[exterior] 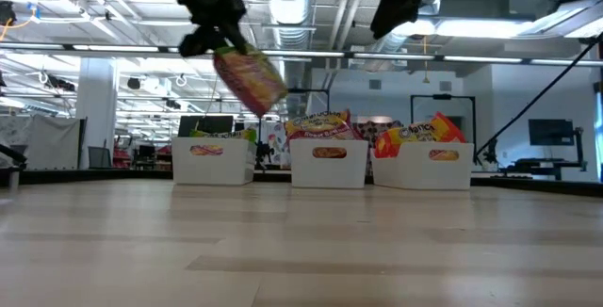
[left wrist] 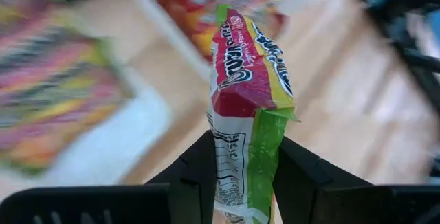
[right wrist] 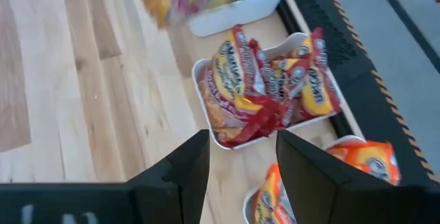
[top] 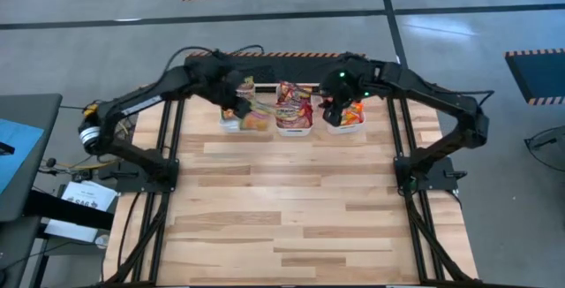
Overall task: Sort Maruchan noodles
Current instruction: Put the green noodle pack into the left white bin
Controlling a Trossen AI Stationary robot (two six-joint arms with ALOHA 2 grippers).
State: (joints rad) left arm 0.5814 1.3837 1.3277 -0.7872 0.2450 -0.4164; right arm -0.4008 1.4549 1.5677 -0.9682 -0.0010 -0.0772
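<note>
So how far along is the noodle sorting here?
Nearly done: three white plastic bins at the table's far edge already hold packets, and no loose ones show on the wooden table. The left gripper holds one green-trimmed packet above the left bin. The right gripper is open and empty.

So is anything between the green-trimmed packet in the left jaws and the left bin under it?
Nothing visible. The left gripper holds the green-trimmed packet in the air above the left bin, with only open space below it. The right gripper is open, over by the middle bin and right bin.
</note>
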